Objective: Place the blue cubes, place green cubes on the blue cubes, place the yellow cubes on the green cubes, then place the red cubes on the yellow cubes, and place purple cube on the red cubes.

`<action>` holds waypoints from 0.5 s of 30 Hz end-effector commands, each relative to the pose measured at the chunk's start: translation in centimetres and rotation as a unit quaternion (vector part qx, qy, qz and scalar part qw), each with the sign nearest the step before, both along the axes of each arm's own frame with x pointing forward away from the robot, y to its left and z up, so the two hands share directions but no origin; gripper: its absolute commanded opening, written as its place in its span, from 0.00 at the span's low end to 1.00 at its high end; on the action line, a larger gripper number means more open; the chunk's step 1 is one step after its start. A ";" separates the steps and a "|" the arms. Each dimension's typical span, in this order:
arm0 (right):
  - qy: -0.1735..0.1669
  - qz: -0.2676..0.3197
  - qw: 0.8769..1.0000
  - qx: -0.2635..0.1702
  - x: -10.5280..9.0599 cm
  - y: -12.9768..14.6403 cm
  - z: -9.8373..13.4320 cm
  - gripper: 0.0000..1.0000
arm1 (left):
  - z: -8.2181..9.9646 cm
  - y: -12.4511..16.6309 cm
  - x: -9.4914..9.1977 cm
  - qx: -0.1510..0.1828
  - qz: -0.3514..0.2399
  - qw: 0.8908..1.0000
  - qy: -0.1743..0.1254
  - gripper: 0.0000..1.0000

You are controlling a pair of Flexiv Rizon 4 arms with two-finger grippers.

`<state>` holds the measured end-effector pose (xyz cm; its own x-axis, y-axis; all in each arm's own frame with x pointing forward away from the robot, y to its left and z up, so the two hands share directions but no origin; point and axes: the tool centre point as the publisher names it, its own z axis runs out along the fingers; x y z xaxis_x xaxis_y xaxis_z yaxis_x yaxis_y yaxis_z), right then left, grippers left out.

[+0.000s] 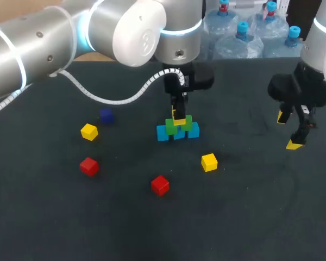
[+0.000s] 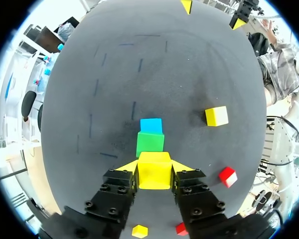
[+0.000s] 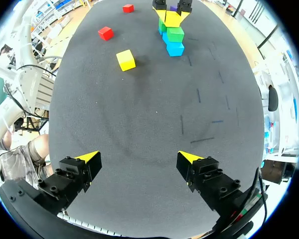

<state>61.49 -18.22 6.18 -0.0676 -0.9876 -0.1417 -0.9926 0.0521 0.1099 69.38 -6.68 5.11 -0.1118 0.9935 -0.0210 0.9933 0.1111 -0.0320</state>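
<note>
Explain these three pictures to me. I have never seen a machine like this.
This is a robot with two arms at a dark table. One picture looks down from above; the other two come from cameras on each wrist. The left gripper is shut on a yellow cube at the top of a small stack of green cubes on blue cubes. The right gripper hangs open, empty. Loose on the table lie two more yellow cubes, two red cubes and one purple cube.

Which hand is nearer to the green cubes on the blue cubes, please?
Left. The left hand holds a yellow cube right over the green cubes; the right hand hangs open, well off to their right.
</note>
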 end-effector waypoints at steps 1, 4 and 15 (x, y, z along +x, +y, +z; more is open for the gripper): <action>-0.001 0.000 1.000 0.000 0.0 0.0 0.0 1.00 | -0.1 -0.1 0.4 0.002 0.000 1.000 0.003 0.07; -0.001 0.000 1.000 0.000 0.0 0.0 0.0 1.00 | -0.2 -0.1 0.4 0.002 0.001 1.000 0.003 0.07; -0.001 0.000 1.000 0.000 0.0 0.0 0.0 1.00 | -0.2 0.2 0.3 -0.010 0.017 1.000 0.000 1.00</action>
